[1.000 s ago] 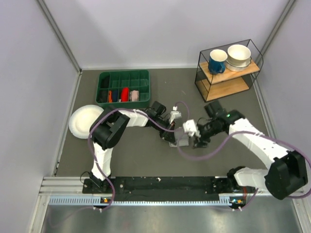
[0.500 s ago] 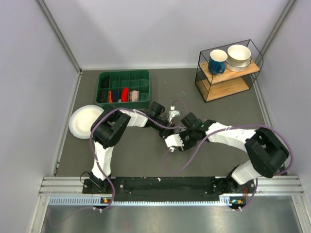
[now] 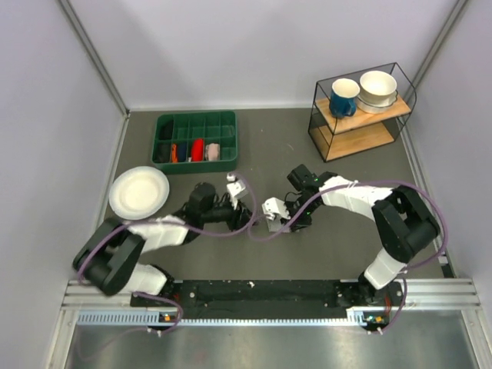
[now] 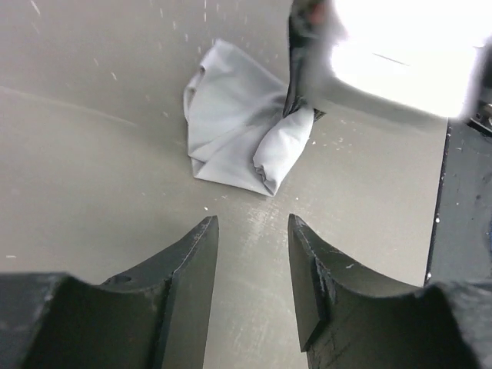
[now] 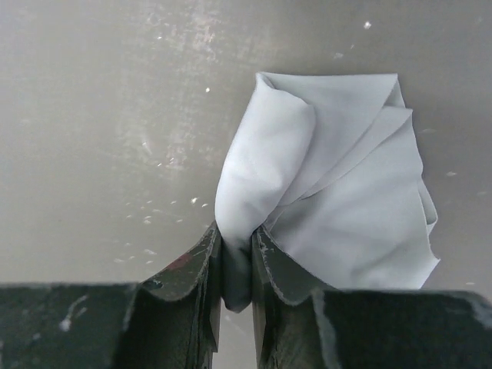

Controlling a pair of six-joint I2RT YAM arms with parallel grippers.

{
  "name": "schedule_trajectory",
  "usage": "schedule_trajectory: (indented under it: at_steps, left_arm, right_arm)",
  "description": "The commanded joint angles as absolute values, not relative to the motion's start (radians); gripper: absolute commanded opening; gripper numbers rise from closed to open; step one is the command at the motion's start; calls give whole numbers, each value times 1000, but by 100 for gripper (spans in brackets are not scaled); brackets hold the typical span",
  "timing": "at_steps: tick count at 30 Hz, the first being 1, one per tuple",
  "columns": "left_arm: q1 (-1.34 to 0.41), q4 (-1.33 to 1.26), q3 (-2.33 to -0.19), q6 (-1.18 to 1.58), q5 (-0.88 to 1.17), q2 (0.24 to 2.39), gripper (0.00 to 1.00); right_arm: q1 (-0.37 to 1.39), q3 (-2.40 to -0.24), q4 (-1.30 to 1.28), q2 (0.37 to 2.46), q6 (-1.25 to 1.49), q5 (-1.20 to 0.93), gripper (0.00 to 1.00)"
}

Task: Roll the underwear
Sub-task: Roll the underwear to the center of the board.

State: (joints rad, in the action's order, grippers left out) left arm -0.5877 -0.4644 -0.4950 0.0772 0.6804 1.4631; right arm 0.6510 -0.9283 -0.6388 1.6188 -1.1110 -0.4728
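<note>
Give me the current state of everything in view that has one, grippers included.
underwear: loosely crumpled, not rolled, one fold pinched
right gripper: shut on a fold of the underwear
left gripper: open, empty, apart from the underwear
green tray: small cloth rolls in a few compartments
white plate: flat, nothing on it
blue mug: upright on the wire shelf
white bowl: upright beside the blue mug

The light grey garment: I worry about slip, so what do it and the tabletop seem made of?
The light grey garment looks like thin, smooth matte fabric, draping in soft rounded folds. The grey tabletop looks hard and smooth, perhaps laminate, with scuffs and white specks.
</note>
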Motion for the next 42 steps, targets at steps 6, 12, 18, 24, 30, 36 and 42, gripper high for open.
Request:
schedule_trajectory:
  at_steps: [6,12,18,24,30,36,42]
  left_arm:
    - [-672,-663,-293,-190,583,1105,48]
    - [-865,-513,-363,-348,431,1167,50]
    - [-959,-313,-587,-509,331,1417,51]
    - [-982,-232,-733,-586,319,1588,52]
    - [-999,-189,-798,-606,337,1683,50]
    - [-1008,-117,-860,-597,334,1749,32]
    - [-945,-6,-923,-494,489,1818,6]
  right_arm:
    - [476,-1228,-1115,1922,-1086,-834,13]
    - [419,-1345,-1247,2062,-1077,-902,14]
    - [417,-1347,-1250,2092,-1060,-874,14]
    - [417,-1351,-1247,2098,-1054,-867,15]
    - [417,-1351,-1247,2098,-1052,-861,20]
    - [416,-1348,-1239,2095,-1049,-851,24]
    - [325,-1341,-1172,1967,-1009,-835,34]
